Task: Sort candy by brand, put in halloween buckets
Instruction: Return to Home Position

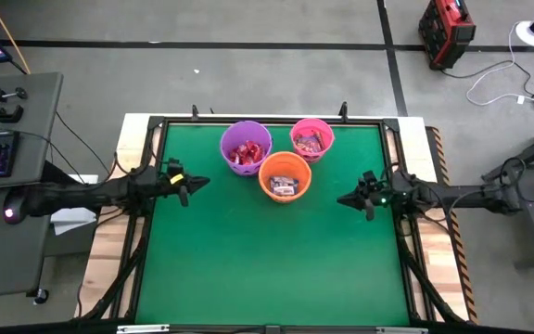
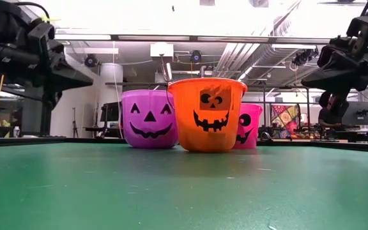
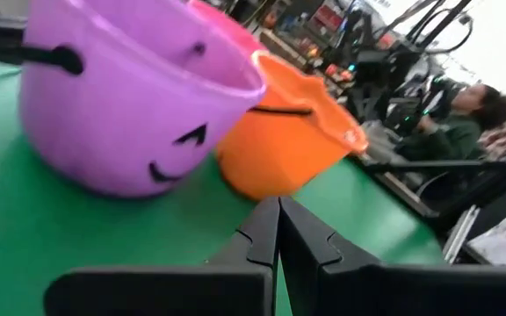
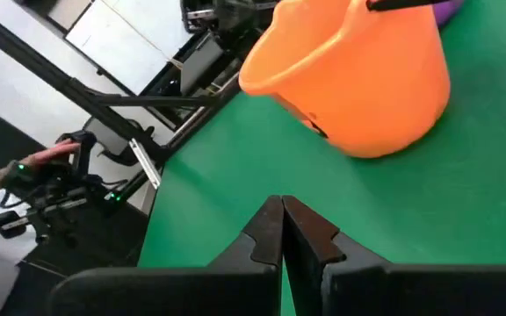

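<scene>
Three halloween buckets stand on their bases at the far middle of the green table: purple (image 1: 246,147), pink (image 1: 311,138) and orange (image 1: 285,176), the orange one nearest. Candy lies inside each: red wrappers in the purple (image 1: 245,154), reddish ones in the pink (image 1: 311,142), mixed ones in the orange (image 1: 284,186). My left gripper (image 1: 197,183) hovers shut, above the table's left side, left of the buckets (image 3: 278,230). My right gripper (image 1: 342,199) hovers shut at the right side, pointing toward the orange bucket (image 4: 281,228). Neither holds anything.
Jack-o'-lantern faces on the buckets (image 2: 206,115) look toward the near edge. The green mat (image 1: 267,269) has open room in front of the buckets. A black frame (image 1: 146,213) rims the table. A person (image 3: 464,123) sits beyond the table's right side.
</scene>
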Action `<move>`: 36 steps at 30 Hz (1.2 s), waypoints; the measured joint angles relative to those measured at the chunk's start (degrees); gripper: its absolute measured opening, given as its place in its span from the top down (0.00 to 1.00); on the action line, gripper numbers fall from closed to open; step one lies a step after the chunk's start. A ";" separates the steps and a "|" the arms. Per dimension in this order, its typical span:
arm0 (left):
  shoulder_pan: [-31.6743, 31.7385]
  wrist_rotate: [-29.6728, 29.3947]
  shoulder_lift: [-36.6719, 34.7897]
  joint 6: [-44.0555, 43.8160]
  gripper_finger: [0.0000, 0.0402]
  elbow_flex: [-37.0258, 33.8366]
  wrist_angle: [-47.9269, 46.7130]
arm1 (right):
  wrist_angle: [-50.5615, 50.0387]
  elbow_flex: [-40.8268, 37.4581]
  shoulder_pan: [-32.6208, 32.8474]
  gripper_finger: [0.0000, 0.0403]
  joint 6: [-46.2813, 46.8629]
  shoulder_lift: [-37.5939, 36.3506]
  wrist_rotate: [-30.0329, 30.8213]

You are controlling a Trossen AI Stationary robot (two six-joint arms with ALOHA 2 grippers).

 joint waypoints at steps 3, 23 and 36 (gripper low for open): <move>0.00 0.61 -3.68 0.02 1.00 0.00 -2.35 | -0.25 0.04 0.00 1.00 -0.29 0.18 0.01; 0.04 1.47 -14.48 0.00 1.00 -0.07 1.18 | 6.37 -0.09 1.05 1.00 -0.33 -13.26 -0.34; 0.03 1.44 -14.48 0.01 1.00 -0.07 -0.04 | 4.70 -0.09 0.98 1.00 -0.31 -13.26 -0.49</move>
